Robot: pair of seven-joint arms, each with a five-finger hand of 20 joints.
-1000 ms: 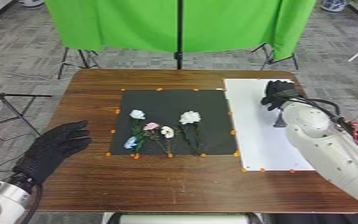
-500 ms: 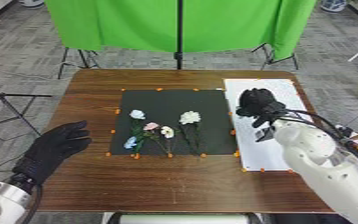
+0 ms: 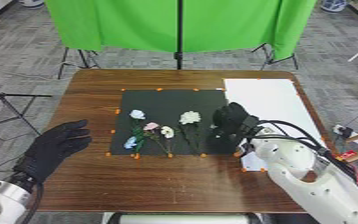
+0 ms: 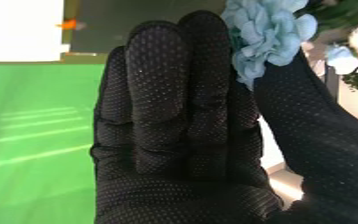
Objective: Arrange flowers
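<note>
The arranging appears to be at the point where a stem is about to be set down. In the head view the right hand [image 3: 233,117] is held over the right-hand edge of the black mat [image 3: 162,99], near the large white flower [image 3: 190,117] and apart from the left-hand group. Its fingers are curled in, the palm fairly flat, with only a narrow gap towards the thumb. In the right wrist view a pale blue bloom [image 4: 269,30] is seen close by the fingertips and thumb; it appears to be gripped between them.

On the mat, a pale flower [image 3: 137,114], a pink flower [image 3: 151,126], a small white flower [image 3: 167,131] and a light blue flower [image 3: 129,143] are gathered towards the left, their blooms close together. The white mat [image 3: 264,95] is placed alongside on the counter [image 3: 158,185]. The left hand [image 3: 55,147] is held off to the left of the black mat, loosely spread and holding nothing.

The held stem should be lowered gently before release. Crushed petals or a neighbouring stem dragged along are to be guarded against.
</note>
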